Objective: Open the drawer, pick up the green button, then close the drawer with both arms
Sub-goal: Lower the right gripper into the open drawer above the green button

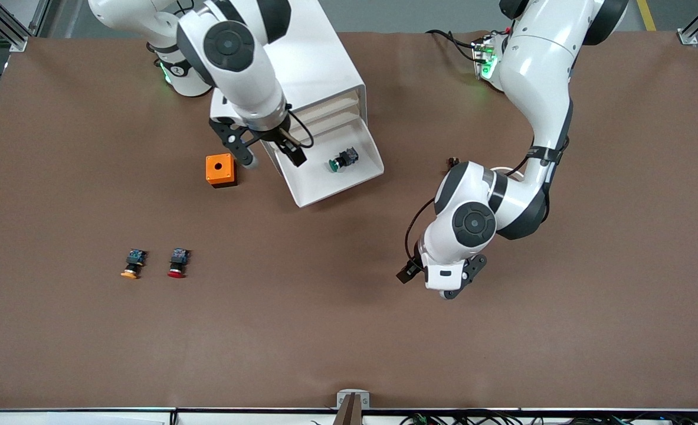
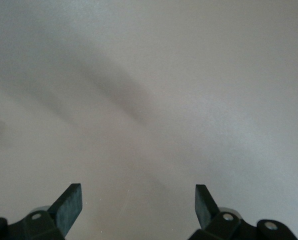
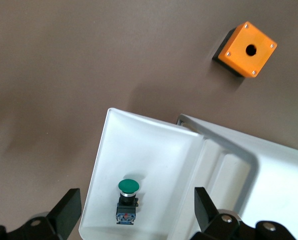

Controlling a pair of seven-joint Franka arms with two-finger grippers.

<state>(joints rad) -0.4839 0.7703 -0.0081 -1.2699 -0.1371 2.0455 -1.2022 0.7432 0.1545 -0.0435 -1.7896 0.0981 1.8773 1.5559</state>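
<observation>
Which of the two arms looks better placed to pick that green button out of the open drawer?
The right arm. Its open claw hangs over the pulled-out drawer, with the green button close by it. The left claw, also open, is over bare table, well away from the drawer.

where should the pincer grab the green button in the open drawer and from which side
Grip the green button across its black body, between the round cap and the bluish rear end, coming straight down from above. It lies on its side on the floor of the drawer, clear of the walls, so only the top is open. The right pincer, fingers open, hangs over the drawer beside it; the left pincer waits open over bare table.
</observation>
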